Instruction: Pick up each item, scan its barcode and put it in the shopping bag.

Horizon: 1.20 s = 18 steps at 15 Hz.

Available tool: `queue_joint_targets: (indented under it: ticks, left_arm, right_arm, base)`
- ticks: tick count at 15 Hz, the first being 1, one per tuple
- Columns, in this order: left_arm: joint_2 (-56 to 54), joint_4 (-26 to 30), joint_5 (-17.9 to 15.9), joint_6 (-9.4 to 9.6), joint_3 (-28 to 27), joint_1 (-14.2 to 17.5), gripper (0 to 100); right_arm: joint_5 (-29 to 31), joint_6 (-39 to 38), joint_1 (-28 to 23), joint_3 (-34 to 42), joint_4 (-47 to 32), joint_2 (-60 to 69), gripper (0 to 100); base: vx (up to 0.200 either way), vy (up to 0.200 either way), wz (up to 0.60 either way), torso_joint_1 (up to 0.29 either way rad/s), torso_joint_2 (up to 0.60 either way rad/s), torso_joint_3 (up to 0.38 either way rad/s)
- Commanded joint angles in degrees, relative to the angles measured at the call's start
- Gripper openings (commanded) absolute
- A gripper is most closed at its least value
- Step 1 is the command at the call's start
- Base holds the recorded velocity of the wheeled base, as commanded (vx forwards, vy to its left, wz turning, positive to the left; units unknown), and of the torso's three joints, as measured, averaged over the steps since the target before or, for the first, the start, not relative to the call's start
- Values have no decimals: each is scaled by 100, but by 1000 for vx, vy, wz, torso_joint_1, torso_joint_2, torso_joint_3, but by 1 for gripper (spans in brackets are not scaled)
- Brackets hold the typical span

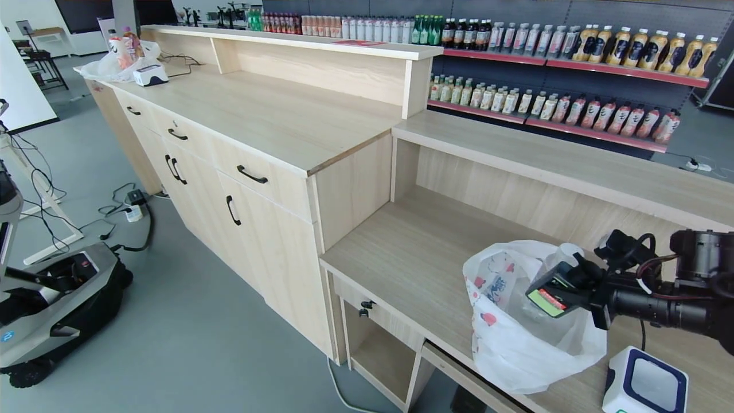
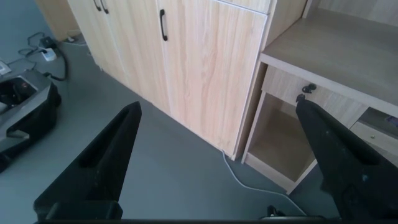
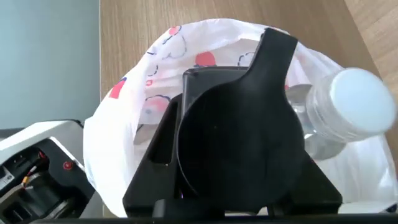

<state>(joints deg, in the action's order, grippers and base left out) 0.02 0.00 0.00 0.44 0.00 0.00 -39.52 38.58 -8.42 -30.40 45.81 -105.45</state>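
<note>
Head view: right pincer (image 1: 565, 285) clamped on a black tub (image 1: 543, 302) above the shopping bag (image 1: 504, 344), which holds a clear bottle (image 3: 348, 106). We judge the tub rigid and light; grip its sides. Left pincer (image 2: 219, 104) apart.

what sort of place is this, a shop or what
Probably a shop checkout: red-edged shelves of bottled drinks behind, a white box-shaped barcode scanner on the light wooden counter, and a white printed plastic shopping bag beside it.

shopping bag (image 1: 516, 350): white, red-blue prints | bottle cap (image 3: 360, 99): white | counter (image 1: 401, 252): pale woodgrain
</note>
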Motion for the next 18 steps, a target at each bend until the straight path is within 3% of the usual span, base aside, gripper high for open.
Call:
queue_joint_targets:
  ticks: [1,12,18]
  left_arm:
    - [-2,0,0,0,0,0,100]
    - [-2,0,0,0,0,0,100]
    - [-2,0,0,0,0,0,100]
  right_arm:
    - [-47,0,324,-176,393,-934,0]
    - [-56,-26,517,-915,894,-2314,0]
    - [-47,-26,535,-924,842,-2463,0]
  base:
    - [0,0,0,0,0,0]
    - [0,0,0,0,0,0]
    - [0,0,0,0,0,0]
